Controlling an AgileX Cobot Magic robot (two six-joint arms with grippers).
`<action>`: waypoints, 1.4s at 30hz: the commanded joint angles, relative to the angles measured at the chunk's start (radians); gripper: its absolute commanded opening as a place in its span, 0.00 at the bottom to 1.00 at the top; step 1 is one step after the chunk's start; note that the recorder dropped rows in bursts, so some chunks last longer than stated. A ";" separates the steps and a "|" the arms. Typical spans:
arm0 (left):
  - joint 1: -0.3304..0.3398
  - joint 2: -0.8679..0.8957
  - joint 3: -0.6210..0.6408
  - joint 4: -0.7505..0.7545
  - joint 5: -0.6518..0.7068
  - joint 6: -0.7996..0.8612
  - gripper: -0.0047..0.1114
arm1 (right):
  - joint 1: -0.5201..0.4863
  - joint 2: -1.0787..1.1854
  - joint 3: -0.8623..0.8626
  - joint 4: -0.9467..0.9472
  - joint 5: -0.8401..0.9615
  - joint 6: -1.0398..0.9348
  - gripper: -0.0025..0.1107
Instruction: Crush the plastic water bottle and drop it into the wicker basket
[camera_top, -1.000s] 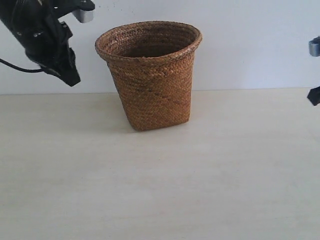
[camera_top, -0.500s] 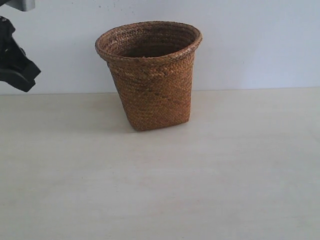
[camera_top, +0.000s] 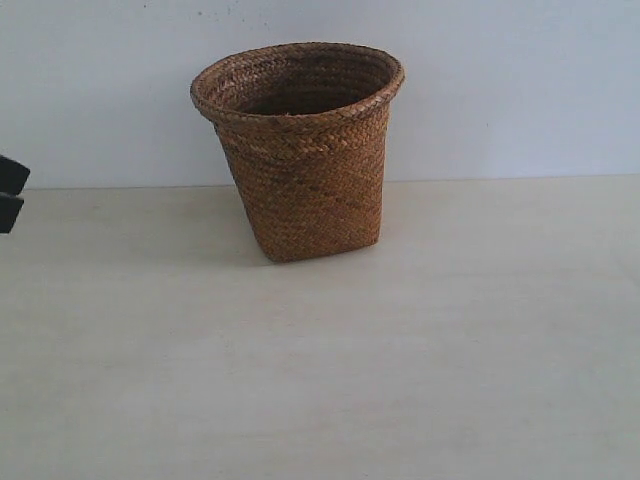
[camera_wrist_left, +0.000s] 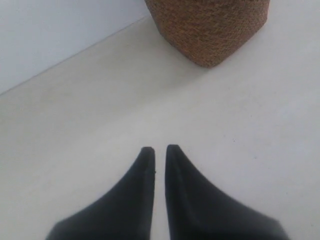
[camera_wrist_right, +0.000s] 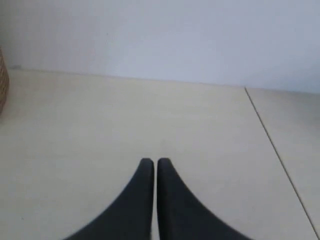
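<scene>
The wicker basket (camera_top: 310, 170) stands upright on the table near the back wall, with its dark inside partly in view. Its base shows in the left wrist view (camera_wrist_left: 207, 25) and a sliver of it in the right wrist view (camera_wrist_right: 2, 85). The plastic water bottle is not visible in any view. My left gripper (camera_wrist_left: 160, 148) hovers over bare table, shut with nothing between its fingers; only a dark piece of the arm shows at the exterior view's left edge (camera_top: 12, 192). My right gripper (camera_wrist_right: 155, 161) is shut and empty, well off to the basket's side, outside the exterior view.
A pale wooden table (camera_top: 400, 350) runs up to a plain white wall (camera_top: 500, 90). A seam between table panels (camera_wrist_right: 272, 145) crosses the right wrist view.
The left arm has swung down and left from beside the basket rim to the frame's left edge. The right arm's tip has left the exterior view's right edge.
</scene>
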 joint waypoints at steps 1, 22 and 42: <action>0.002 -0.105 0.095 0.000 -0.098 -0.027 0.08 | -0.005 -0.093 0.073 0.003 -0.085 -0.007 0.02; 0.002 -0.679 0.537 0.000 -0.355 -0.264 0.08 | -0.005 -0.693 0.283 0.221 -0.176 -0.006 0.02; 0.002 -0.742 0.765 -0.048 -0.580 -0.292 0.08 | -0.005 -0.698 0.638 0.239 -0.377 -0.071 0.02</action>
